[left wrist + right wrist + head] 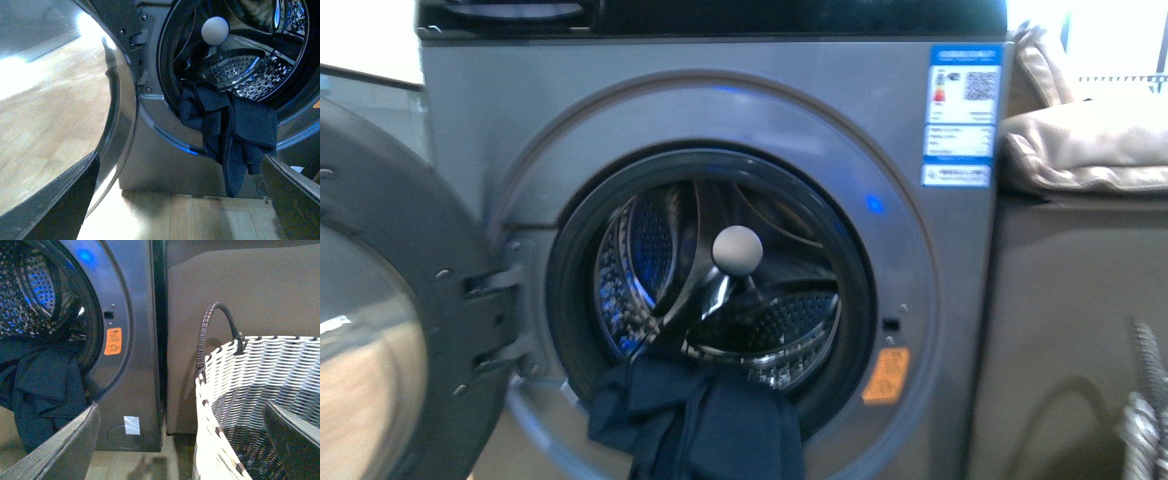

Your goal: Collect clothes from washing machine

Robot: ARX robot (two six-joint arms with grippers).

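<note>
Dark clothes (705, 425) draped out of the open washing machine (720, 110)
Front view: they hang over its lower rim; left wrist view: left gripper (180, 156) spread wide, empty; right wrist view: right gripper (180, 405) spread wide, empty; basket (260, 370) just beside the washing machine.

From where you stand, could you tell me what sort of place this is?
Probably a home laundry corner: a front-loading washing machine with its door open, dark clothes hanging out of it, a woven basket nearby, and a wooden floor.
</note>
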